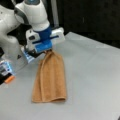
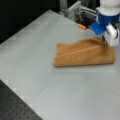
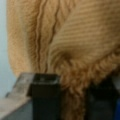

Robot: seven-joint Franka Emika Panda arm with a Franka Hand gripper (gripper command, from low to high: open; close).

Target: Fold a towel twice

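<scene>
- The gripper [image 1: 47,51] is closed on one end of the towel [image 1: 50,80], and a bunch of cloth is pinched between its fingers [image 3: 45,97].
- The towel is laid on the table [image 1: 95,80], with its pinched end raised a little.
- Its long axis runs from the gripper toward a front view's bottom, and toward a front view's left [image 2: 82,55].
- It is seen folded to a narrow strip.
- In the wrist view and a front view are the gathered folds at the fingers shown.

Grey table [image 1: 95,75] spanning both front views, small orange object [image 1: 9,79] at a front view's left edge, same orange object [image 2: 81,26] near a front view's top, black perforated board [image 2: 15,105] at bottom left, dark backdrop [image 1: 87,15] behind.
</scene>
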